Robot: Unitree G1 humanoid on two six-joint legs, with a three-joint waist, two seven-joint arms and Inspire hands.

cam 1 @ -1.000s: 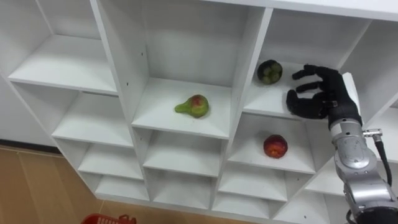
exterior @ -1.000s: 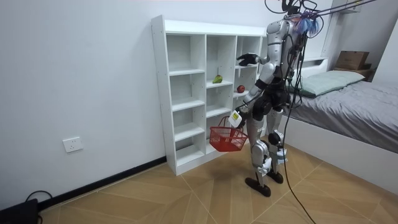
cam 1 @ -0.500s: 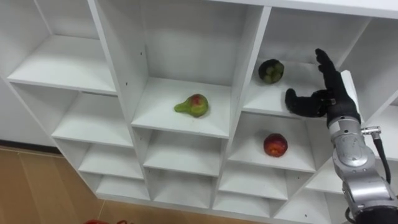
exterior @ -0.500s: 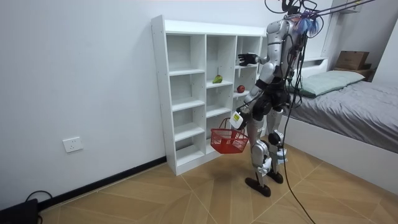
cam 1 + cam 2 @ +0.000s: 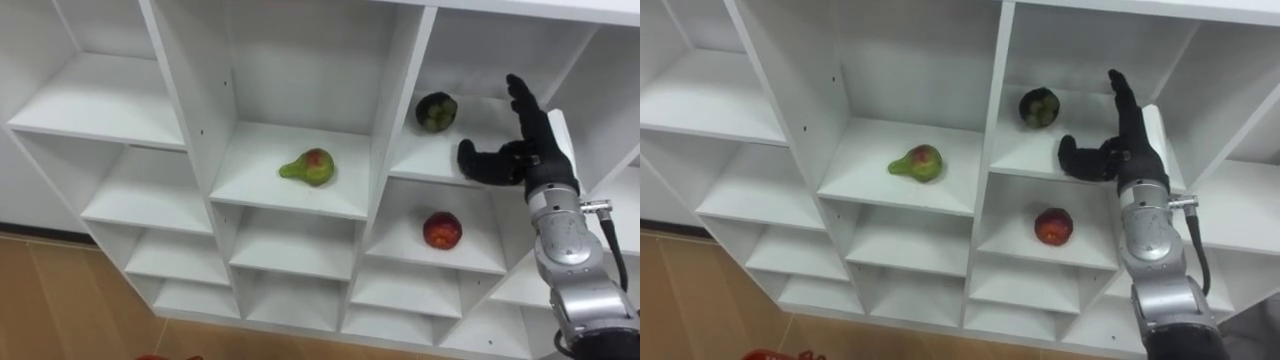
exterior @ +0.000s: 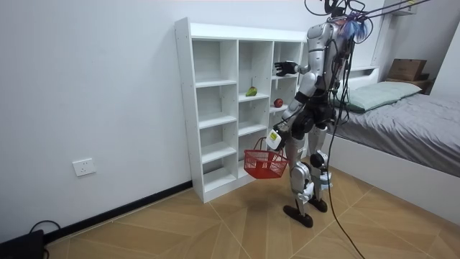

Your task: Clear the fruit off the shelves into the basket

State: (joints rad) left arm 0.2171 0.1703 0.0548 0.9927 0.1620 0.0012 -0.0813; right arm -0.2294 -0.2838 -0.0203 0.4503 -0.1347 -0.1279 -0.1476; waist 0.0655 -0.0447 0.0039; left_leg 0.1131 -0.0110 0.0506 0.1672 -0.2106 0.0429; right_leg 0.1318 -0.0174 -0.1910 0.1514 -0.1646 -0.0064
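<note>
A white closet [image 5: 190,90] of open compartments holds three fruits. A green-red pear [image 5: 308,167] lies in the middle column. A dark green fruit [image 5: 435,110] sits in the compartment to its right, with a red apple [image 5: 442,230] one shelf below. My right hand [image 5: 522,145] is open at the front of the dark fruit's compartment, just right of the fruit, fingers straight up and thumb pointing toward it, apart from it. In the room view my left hand [image 6: 276,135] hangs low, with a red basket [image 6: 266,162] hanging from it by the handle.
I stand upright facing the closet's [image 6: 215,108] right columns on a wooden floor. A bed [image 6: 402,108] with a cardboard box [image 6: 406,69] behind it lies at the room view's right. The other compartments hold nothing.
The right hand's fingers have straightened from a curl to pointing up and it edged slightly nearer the dark fruit. The basket's rim dropped almost out of the eye view's bottom.
</note>
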